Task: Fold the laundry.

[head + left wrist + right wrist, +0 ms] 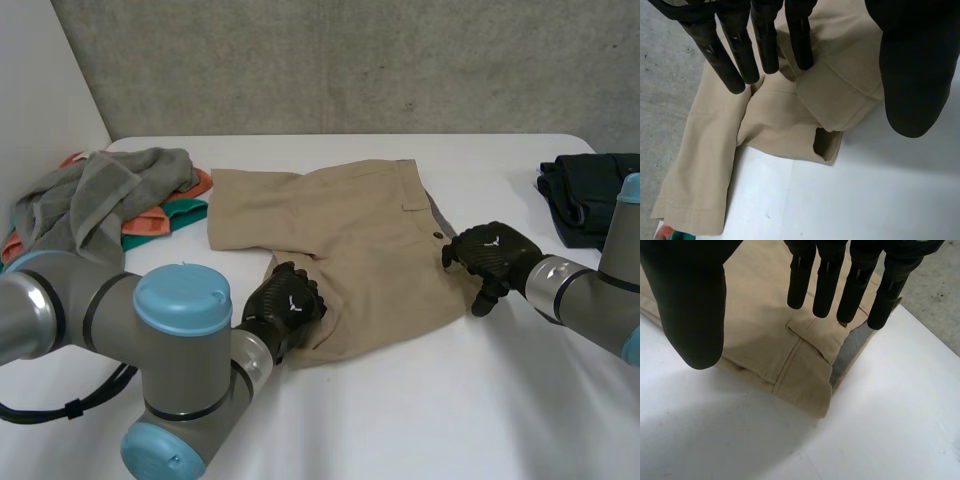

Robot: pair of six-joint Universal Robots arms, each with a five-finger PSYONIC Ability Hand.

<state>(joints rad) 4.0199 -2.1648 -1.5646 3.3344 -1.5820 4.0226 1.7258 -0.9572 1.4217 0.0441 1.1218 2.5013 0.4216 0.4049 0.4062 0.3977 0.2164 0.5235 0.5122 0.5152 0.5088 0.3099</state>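
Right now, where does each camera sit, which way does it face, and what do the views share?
Head view: between and behind the arms, looking down at the white table; both arms, left hand and right hand show.
Left wrist view: on the left wrist, looking along the palm at the tan shorts, at a leg opening; its straight fingers show.
Right wrist view: on the right wrist, facing the shorts' waistband corner; its fingers show.
Shared: all three show the shorts.

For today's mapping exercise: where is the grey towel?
Head view: the grey towel lies heaped at the table's left edge, partly over a green cloth, beside the tan shorts.
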